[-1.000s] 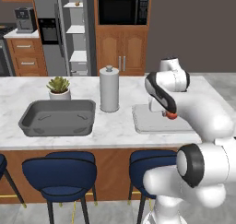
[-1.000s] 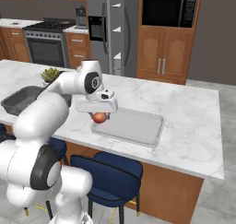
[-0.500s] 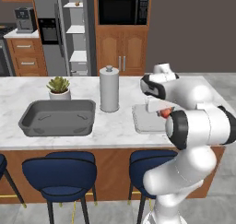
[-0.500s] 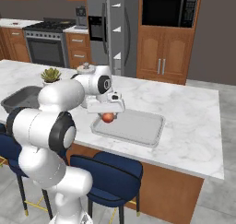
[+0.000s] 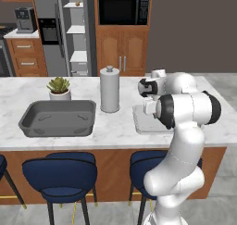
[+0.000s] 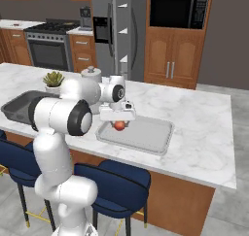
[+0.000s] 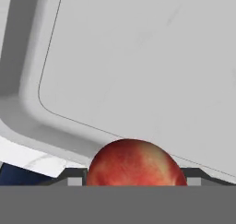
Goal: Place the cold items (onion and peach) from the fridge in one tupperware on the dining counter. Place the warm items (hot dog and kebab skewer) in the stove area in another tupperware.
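1. The two-finger gripper [image 6: 119,126] is clamped on the round red-orange peach [image 6: 119,126].
2. The peach hangs directly above the shallow grey tupperware tray [image 6: 151,142], over its near-left corner, so the coming move is straight down.

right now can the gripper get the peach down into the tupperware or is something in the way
Probably yes. The gripper holds the peach just above the near left corner of the tupperware, whose bare floor lies open below in the hand view. It may sit a little close to the rim.

Arm swinging further right along the counter, gripper [image 6: 119,124] carrying the peach [image 6: 119,126] from beside the container [image 6: 158,138] to above its near-left corner
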{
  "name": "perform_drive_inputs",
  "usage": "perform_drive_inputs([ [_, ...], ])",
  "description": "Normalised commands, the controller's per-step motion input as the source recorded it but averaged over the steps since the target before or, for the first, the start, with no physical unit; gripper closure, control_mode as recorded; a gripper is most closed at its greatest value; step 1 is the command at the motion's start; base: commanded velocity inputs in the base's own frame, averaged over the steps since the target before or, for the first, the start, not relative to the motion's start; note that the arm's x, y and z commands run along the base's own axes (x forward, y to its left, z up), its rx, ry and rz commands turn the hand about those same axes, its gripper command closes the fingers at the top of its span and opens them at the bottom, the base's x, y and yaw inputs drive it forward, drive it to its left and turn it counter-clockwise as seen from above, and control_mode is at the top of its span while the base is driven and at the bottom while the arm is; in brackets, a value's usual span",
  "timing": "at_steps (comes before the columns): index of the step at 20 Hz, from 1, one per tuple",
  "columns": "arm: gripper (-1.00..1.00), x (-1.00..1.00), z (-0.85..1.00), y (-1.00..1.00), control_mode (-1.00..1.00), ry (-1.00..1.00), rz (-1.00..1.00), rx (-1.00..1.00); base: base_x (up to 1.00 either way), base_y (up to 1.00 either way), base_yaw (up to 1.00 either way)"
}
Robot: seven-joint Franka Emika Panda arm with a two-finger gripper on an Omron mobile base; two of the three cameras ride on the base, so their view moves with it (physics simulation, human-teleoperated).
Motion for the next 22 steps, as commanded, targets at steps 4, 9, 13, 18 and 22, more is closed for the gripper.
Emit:
perform_drive_inputs([
  [4,1.0,0.54,-0.43,0.0,-1.0,0.08,0.05,0.01,0.0,0.0,0.0],
  [9,1.0,0.42,-0.44,0.0,-1.0,0.03,0.04,0.0,0.0,0.0,0.0],
  [13,1.0,0.38,-0.44,0.0,-1.0,0.0,0.04,0.01,0.0,0.0,0.0],
  [18,-1.0,0.38,-0.44,0.0,-1.0,0.0,0.04,0.02,0.0,0.0,0.0],
  [22,-1.0,0.06,-0.3,-0.04,-1.0,-0.04,0.03,0.07,0.0,0.0,0.0],
])
